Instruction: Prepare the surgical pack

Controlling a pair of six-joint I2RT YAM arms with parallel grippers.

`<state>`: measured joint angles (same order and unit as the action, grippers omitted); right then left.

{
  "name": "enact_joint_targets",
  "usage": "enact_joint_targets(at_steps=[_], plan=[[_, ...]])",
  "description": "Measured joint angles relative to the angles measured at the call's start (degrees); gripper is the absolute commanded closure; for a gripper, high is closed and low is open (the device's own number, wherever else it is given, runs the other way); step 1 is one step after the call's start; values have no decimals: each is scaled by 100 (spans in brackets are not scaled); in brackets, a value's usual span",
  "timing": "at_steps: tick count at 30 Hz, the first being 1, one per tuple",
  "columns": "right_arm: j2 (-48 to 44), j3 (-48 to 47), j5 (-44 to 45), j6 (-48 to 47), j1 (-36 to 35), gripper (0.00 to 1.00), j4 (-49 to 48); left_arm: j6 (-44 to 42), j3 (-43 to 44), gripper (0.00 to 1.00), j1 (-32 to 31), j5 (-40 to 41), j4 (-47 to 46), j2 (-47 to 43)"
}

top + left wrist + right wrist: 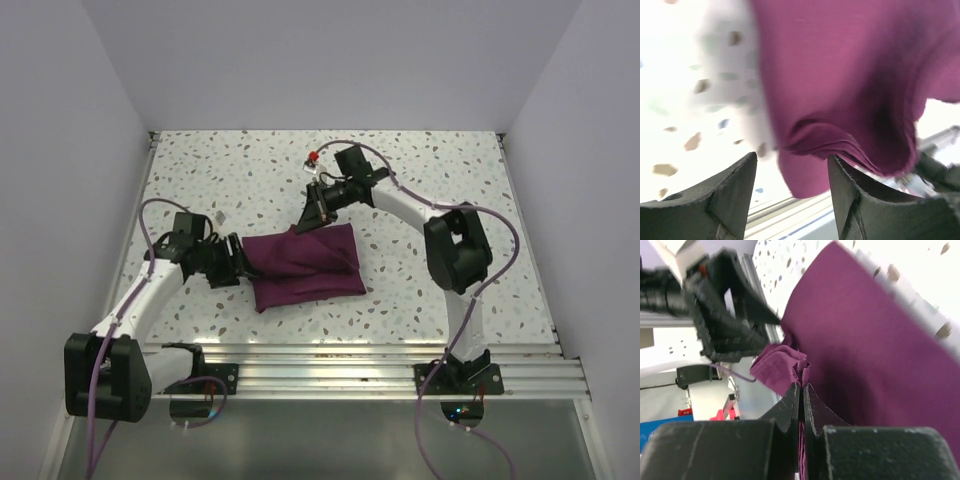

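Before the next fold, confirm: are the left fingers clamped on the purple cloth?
No. The left wrist view shows the left fingers standing wide apart, not closed on the purple cloth.

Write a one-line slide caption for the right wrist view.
Close-up: the right gripper shut on a bunched fold of the purple cloth, the left gripper facing it from beyond the fold.

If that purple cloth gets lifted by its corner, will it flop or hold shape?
Probably flops: the cloth bunches into soft folds where the right gripper pinches it. Likely not slippery: its weave looks matte. Weight unclear, since any contents are hidden.
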<state>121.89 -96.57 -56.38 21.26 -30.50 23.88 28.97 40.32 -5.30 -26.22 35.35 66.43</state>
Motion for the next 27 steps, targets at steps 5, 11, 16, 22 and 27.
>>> enact_joint_targets(at_steps=[5, 11, 16, 22, 27], plan=[[-1213, 1163, 35, -120, -31, 100, 236, 46, 280, 37, 162, 848, 498, -503], [-2736, 2736, 15, -238, -367, 100, 400, 68, 549, 39, 197, 1276, 577, -669], [-3346, 4072, 184, -282, -857, 97, 455, 101, 557, 41, 201, 1272, 599, -538], [-3436, 4776, 584, -295, -815, 76, 553, 98, 577, 42, 203, 1001, 605, -122], [-3235, 4776, 743, -120, -815, 51, 546, 70, 772, 42, 203, 866, 638, 4]])
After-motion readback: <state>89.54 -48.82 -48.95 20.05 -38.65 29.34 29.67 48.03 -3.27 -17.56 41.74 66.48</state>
